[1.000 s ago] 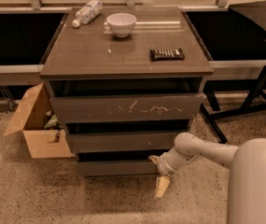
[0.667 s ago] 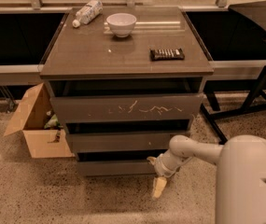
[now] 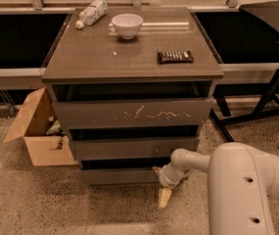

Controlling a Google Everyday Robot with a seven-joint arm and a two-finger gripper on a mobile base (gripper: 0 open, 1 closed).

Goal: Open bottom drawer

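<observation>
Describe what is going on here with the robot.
The robot's arm reaches low to the drawer chest, with its gripper at the right end of the bottom drawer front. That drawer does not look pulled out yet. A bowl and a bottle sit on top, untouched.

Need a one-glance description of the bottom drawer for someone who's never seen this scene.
Find the dark grey-brown three-drawer cabinet in the middle of the view. Its lowest front is the bottom drawer: plain and the shortest, unlike the white-scratched top front, and the robot's end effector sits at its right end.
</observation>
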